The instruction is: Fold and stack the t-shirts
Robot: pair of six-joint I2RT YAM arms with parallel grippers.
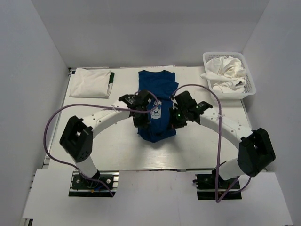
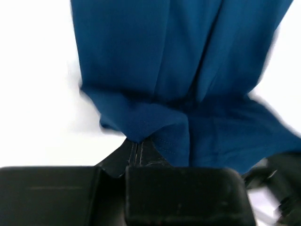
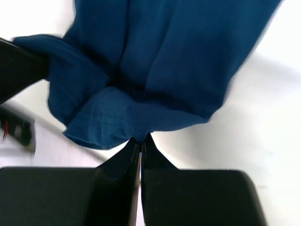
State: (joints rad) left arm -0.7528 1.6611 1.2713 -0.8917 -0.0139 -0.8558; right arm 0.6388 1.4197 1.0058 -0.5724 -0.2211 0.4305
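The royal-blue t-shirt [image 1: 157, 101] lies in the middle of the table, its near part lifted and bunched, a pale print tag showing between the arms. My left gripper [image 1: 142, 117] is shut on the shirt's hem at its left side; the left wrist view shows the blue cloth [image 2: 188, 84] pinched at the fingertips. My right gripper [image 1: 175, 118] is shut on the hem at the right side; the right wrist view shows the cloth [image 3: 155, 70] hanging from the closed tips. A folded white t-shirt [image 1: 91, 82] lies at the far left.
A white lattice basket [image 1: 251, 87] at the far right holds several crumpled white shirts [image 1: 225, 73]. Purple cables loop from both arms. Grey walls close in the table on three sides.
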